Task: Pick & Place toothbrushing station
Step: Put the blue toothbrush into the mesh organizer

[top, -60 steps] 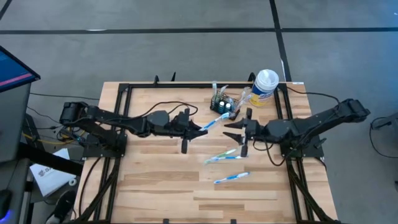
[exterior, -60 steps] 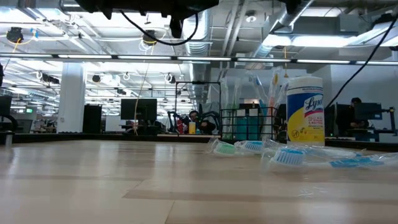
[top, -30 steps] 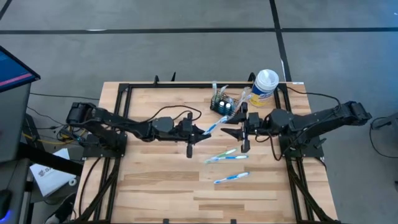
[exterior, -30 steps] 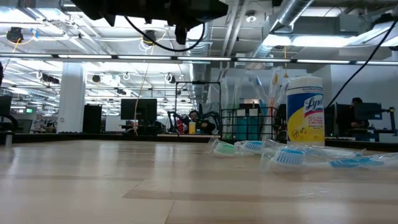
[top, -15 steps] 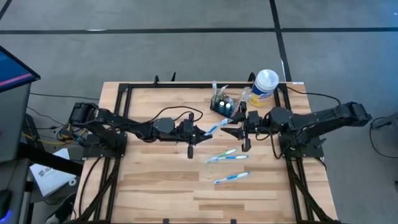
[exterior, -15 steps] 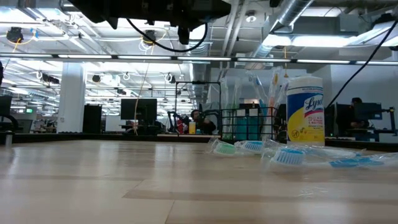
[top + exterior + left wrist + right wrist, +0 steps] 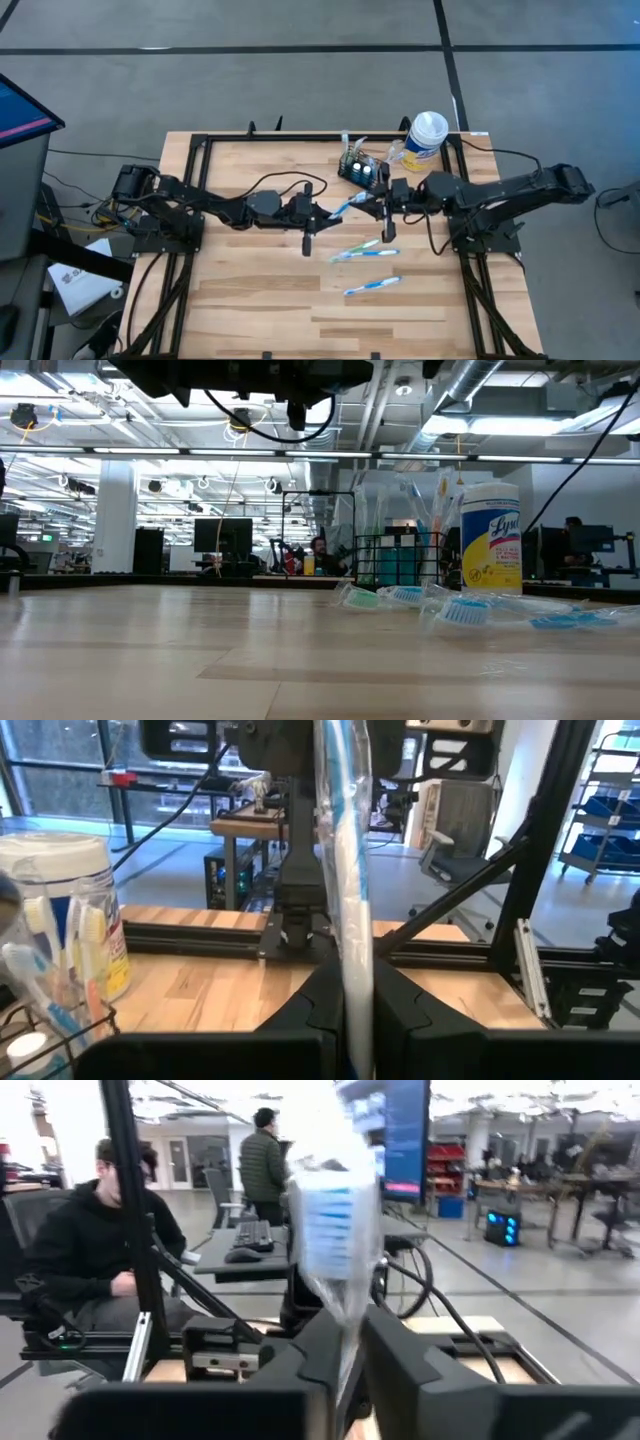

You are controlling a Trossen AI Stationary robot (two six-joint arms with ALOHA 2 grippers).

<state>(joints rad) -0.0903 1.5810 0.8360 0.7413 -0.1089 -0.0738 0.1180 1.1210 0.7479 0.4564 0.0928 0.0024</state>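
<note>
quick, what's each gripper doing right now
left gripper: shut on the wrapped toothbrush.
right gripper: closing on the brush end of the same toothbrush, held between both arms above the table.

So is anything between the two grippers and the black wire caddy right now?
Nothing on the table blocks it. The wrapped toothbrush is pinched by the left gripper, with the right gripper closing on it, just in front of the caddy, which already holds brushes.
</note>
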